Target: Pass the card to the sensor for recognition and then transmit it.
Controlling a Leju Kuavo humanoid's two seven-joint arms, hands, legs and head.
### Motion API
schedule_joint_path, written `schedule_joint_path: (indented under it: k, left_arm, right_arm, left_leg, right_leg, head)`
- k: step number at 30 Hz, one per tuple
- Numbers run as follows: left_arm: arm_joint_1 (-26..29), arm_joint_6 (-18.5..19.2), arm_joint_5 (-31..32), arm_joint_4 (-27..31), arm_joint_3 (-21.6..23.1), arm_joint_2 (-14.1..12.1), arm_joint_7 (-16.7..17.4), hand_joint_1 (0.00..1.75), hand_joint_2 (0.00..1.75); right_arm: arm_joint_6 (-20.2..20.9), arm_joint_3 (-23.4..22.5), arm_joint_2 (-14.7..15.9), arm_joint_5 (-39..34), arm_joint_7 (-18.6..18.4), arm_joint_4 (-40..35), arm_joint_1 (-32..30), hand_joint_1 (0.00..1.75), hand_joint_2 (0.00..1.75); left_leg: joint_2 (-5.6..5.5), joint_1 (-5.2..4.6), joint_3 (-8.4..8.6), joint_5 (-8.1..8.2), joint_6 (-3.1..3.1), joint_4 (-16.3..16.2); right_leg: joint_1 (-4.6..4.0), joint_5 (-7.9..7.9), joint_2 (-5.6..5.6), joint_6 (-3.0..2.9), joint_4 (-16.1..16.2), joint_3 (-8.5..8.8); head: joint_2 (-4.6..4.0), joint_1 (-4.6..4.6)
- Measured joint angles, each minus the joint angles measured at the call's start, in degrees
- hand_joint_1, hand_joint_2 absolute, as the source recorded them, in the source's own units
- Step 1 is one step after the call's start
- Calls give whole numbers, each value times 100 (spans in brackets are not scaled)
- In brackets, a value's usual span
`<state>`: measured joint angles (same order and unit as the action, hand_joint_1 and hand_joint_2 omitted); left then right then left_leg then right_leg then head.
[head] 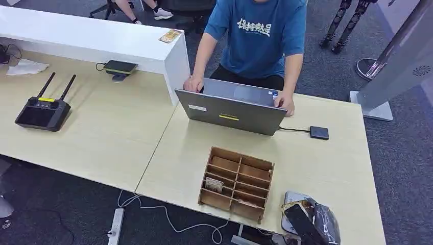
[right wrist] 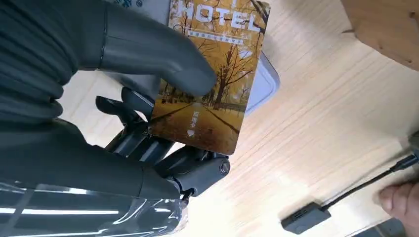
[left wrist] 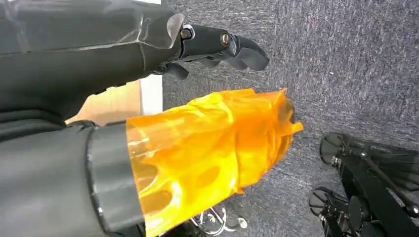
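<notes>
My right hand point(head: 312, 223) is at the table's near right corner, beside the wooden card box point(head: 237, 184). It pinches a hotel card point(right wrist: 212, 74), printed with autumn trees, between its thumb point(right wrist: 148, 49) and dark fingers point(right wrist: 163, 153). The card point(head: 294, 206) hovers over a grey-white sensor pad point(right wrist: 263, 85), which peeks out from under the hand point(head: 292, 196); whether card and pad touch I cannot tell. My left hand point(left wrist: 197, 143), its thumb wrapped in orange tape, hangs over the carpet by the table edge and holds nothing.
A person in a blue shirt holds the sides of a grey laptop point(head: 230, 109) across the table point(head: 332, 168). A black adapter point(head: 319, 132) on a cable lies right of it. A black remote controller point(head: 43, 109) sits far left. Another card point(head: 170, 35) lies on the white counter.
</notes>
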<state>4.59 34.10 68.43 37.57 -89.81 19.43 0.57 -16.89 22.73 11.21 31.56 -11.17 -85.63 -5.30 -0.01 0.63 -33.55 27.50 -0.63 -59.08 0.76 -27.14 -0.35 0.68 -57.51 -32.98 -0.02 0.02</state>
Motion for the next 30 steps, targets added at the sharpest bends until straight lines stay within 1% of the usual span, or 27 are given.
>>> schedule_joint_path:
  k: [6,11,18,21,25,30]
  left_arm:
    - [1,4,15,13,0,0,13,0,0]
    - [3,11,31,22,0,0,13,0,0]
    - [4,13,44,22,0,0,15,0,0]
    - [8,9,33,22,0,0,13,0,0]
    - [23,0,31,22,0,0,-9,0,0]
    - [31,2,77,22,0,0,-66,0,0]
  right_arm:
    - [197,162,59,227,-208,142,204,175,175]
    - [293,258,101,273,-247,216,331,175,175]
    - [288,295,118,319,-219,258,389,175,175]
    - [-3,297,118,446,-109,262,385,175,175]
    - [-432,293,81,572,144,201,355,175,175]
    - [-722,229,-24,623,498,-7,330,175,175]
  left_leg:
    - [2,0,6,0,0,0]
    - [3,0,12,0,0,0]
    - [3,0,18,0,1,0]
    - [3,0,18,0,1,0]
    - [2,0,17,0,1,0]
    - [-1,0,10,0,0,0]
  right_leg:
    - [0,0,2,0,0,4]
    - [0,0,3,0,1,11]
    - [0,1,2,1,1,19]
    - [0,2,2,1,1,19]
    - [0,2,2,1,1,18]
    - [0,2,1,1,1,13]
  head:
    - [0,0]
    - [0,0]
    - [0,0]
    - [0,-2]
    - [0,0]
    - [0,0]
